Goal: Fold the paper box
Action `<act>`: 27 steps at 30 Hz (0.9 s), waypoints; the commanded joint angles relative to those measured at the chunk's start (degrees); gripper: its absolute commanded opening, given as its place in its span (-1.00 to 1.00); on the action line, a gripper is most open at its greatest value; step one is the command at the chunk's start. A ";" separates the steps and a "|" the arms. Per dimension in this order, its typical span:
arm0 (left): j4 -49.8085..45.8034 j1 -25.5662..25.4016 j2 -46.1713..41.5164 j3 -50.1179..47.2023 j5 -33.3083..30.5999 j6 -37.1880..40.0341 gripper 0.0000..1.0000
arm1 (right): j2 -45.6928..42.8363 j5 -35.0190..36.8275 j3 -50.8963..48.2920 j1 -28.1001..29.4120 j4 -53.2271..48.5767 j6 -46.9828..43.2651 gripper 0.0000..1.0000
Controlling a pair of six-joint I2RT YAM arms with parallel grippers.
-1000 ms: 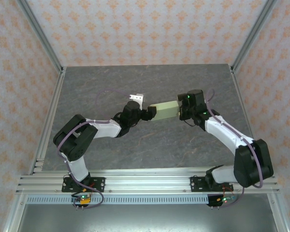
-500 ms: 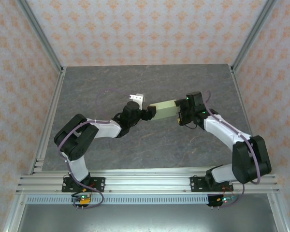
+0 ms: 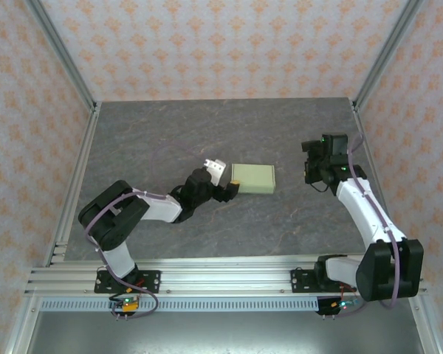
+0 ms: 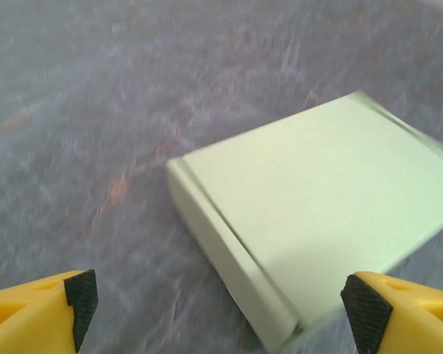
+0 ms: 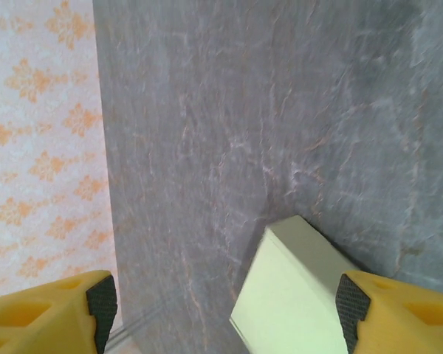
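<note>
Both wrist views show parted jaws, paper box [image 4: 303, 214].

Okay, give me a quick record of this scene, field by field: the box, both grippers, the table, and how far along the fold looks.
paper box: pale green, closed up, lying flat near the middle of the table
left gripper: open, right at the box's left end, not clamped on it
right gripper: open, apart from the box, off to its right
table: dark grey, stone-patterned surface
fold status: looks folded shut, lid down flat; the left wrist view is blurred, so the tuck cannot be checked
</note>
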 commanded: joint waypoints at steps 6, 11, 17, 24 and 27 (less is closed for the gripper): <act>-9.04 1.20 -13.88 -0.15 -6.02 0.95 0.86 | -1.86 -0.83 -0.81 -1.11 0.00 -15.98 0.60; -29.02 10.67 -9.28 12.83 14.49 -13.92 0.87 | 6.61 -13.53 -1.88 1.64 1.55 -32.30 0.54; -30.12 13.37 -10.37 12.02 5.99 -20.32 0.90 | 14.57 -15.42 -3.01 6.68 1.95 -39.34 0.50; -42.15 15.95 -18.96 10.34 -22.37 -16.26 0.97 | 22.28 -13.84 -2.34 13.32 10.41 -55.15 0.45; -44.17 19.50 -22.38 8.03 -29.02 -17.93 0.98 | 26.39 -13.31 0.52 13.46 12.70 -60.67 0.43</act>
